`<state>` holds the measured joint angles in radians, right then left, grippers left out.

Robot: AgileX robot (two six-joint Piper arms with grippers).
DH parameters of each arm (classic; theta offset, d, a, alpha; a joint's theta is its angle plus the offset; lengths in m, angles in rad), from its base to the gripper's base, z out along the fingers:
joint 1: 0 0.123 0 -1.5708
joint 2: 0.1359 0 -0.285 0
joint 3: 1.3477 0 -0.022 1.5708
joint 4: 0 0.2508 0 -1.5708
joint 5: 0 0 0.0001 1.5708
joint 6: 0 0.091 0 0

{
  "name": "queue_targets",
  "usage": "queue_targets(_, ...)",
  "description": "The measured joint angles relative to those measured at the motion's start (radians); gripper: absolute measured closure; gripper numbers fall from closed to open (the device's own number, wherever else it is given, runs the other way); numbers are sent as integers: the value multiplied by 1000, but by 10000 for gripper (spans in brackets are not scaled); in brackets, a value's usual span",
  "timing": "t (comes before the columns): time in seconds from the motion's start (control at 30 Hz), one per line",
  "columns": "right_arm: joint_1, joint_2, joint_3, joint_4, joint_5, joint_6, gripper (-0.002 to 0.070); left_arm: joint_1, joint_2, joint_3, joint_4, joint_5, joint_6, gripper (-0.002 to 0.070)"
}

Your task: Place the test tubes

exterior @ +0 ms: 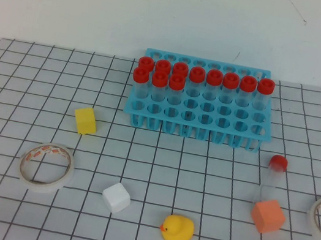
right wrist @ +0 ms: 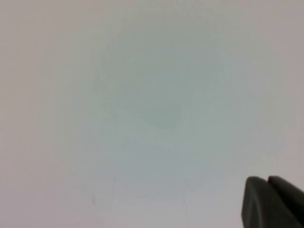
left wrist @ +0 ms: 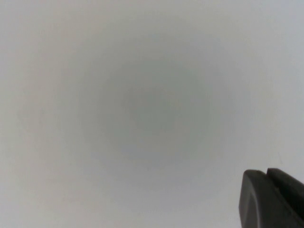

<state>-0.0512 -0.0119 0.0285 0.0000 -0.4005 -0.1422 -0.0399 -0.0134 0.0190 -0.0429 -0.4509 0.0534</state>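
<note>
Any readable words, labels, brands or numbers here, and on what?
Left tape roll: reddish print on its inner ring, too blurred to read.
Right tape roll: reddish print, likewise unreadable.
Left tool and right tool, both shut, seen only in their wrist views against blank pale surfaces: no markings.
No other text visible.
</note>
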Motion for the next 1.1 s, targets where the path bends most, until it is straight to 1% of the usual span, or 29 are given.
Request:
queue_targets(0.13,0,0,0,0,-140,2,678,0,0,0,0,-139,0,676)
queue_targets(0.23,0,0,0,6,-179,2,678,0,0,0,0,-181,0,676)
queue_targets(0.4,0,0,0,6,-194,2,678,0,0,0,0,-177,-10,676)
queue_targets(0.5,0,0,0,38,-216,2,678,0,0,0,0,-166,-13,676)
queue_targets(0.53,0,0,0,54,-225,4,678,0,0,-7,0,-138,-13,676)
queue_targets(0.57,0,-1,-5,80,-211,4,678,0,0,-50,0,-33,-13,676)
queue_targets(0.7,0,-1,-115,104,19,6,678,0,2,-238,-2,297,-13,676)
queue_targets(0.8,0,-1,-229,104,232,2,678,0,60,-359,-2,485,-13,676)
queue_targets(0.93,0,76,-376,109,497,2,678,0,187,-448,-2,629,-13,676)
queue_targets(1.1,0,279,-475,182,796,2,678,0,312,-460,-18,673,-15,676)
